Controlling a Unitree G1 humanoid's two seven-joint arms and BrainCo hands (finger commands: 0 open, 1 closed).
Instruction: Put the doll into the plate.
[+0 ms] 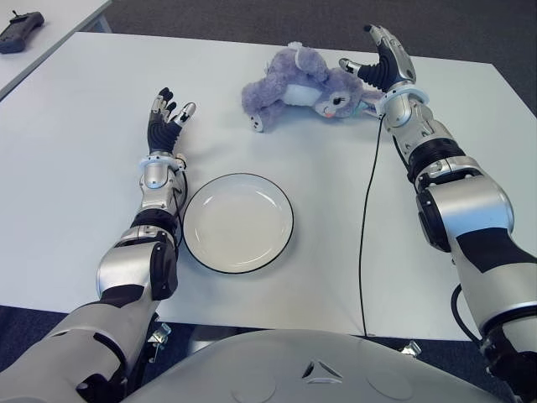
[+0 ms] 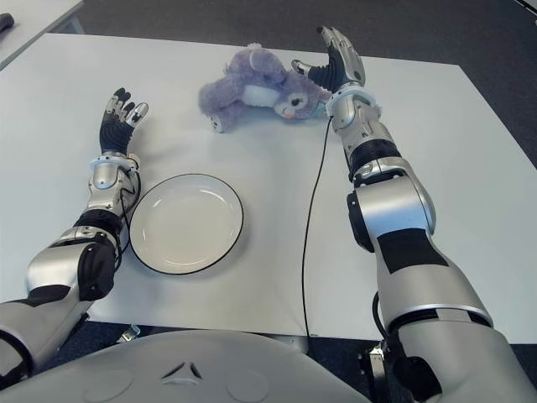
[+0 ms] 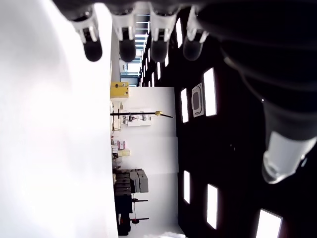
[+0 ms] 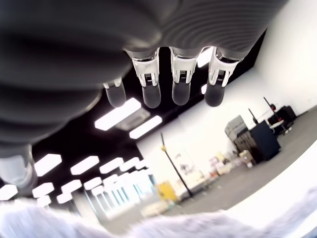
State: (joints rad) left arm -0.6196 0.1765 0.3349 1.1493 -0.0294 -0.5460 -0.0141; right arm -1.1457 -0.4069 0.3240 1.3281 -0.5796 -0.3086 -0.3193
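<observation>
A purple plush doll [image 1: 295, 86] lies on its side at the far middle of the white table [image 1: 75, 159]. Its fur fills the lower edge of the right wrist view [image 4: 163, 225]. My right hand [image 1: 379, 60] stands just right of the doll's head, fingers [image 4: 181, 79] spread and holding nothing. An empty white plate with a dark rim [image 1: 237, 222] sits at the near middle. My left hand [image 1: 168, 113] shows to the far left of the plate, fingers [image 3: 126, 47] extended and apart, nothing in it.
A thin black cable [image 1: 367, 210] runs from my right wrist down across the table to its front edge. A dark remote-like device [image 1: 20, 31] lies on a second table at the far left. Dark carpet lies beyond the far edge.
</observation>
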